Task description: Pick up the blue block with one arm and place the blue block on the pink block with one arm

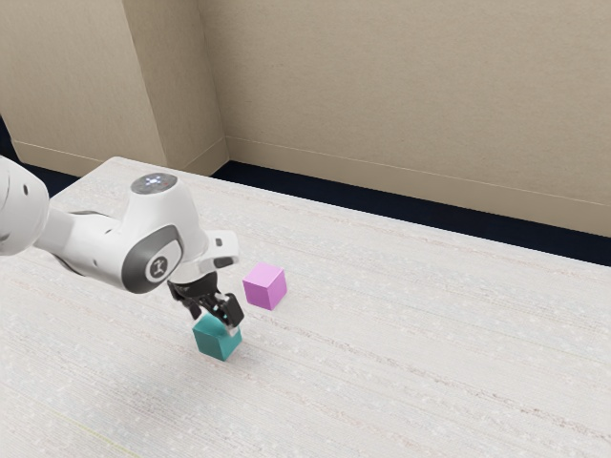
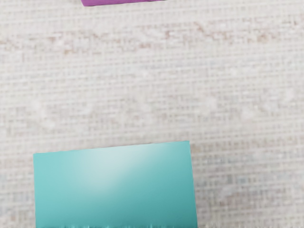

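Exterior view.

Blue block (image 1: 218, 341): teal in tint, low on the pale woven surface (image 1: 430, 343), upright, one corner turned toward the camera. Resting on the surface or raised slightly off it: cannot tell.

Pink block (image 1: 264, 286): flat on the same surface, near the blue block, farther back and toward the exterior view's right of it. Clear gap between the two blocks. Not stacked.

White arm (image 1: 115, 253): in from the exterior view's left, wrist bent downward, black jaws pointing down directly over the top of the blue block. State of the jaws: cannot tell whether clamped on the blue block or merely standing about it, contact on its two sides not legible from this angle.

Surroundings: beige wall (image 1: 401, 86) behind, with a dark strip of floor (image 1: 430, 205) between the wall and the far edge of the surface.

Wrist view.

Blue block (image 2: 114, 187): large, directly under the hand, top face carrying a soft highlight.

Pink block (image 2: 123, 2): seen as a thin strip ahead of the hand, beyond the blue block, well apart from it. Bare woven surface (image 2: 199, 85) between the two.
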Controlling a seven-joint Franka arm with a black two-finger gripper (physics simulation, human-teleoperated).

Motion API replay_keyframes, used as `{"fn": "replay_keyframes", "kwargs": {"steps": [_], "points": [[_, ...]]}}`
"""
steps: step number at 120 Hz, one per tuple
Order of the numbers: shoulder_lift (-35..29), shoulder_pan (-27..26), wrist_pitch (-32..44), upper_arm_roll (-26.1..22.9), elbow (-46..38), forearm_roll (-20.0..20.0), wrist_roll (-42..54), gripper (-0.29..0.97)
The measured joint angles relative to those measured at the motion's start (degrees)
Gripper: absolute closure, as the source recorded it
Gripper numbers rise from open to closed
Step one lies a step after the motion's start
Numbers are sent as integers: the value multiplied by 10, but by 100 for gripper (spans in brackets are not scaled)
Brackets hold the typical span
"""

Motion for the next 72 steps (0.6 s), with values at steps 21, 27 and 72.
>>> {"fn": "replay_keyframes", "kwargs": {"steps": [21,27,72], "points": [[3,3,-30,12,10,-1,13,0],[11,2,-36,12,20,0,16,0],[22,1,-47,11,34,-2,66,0]]}}
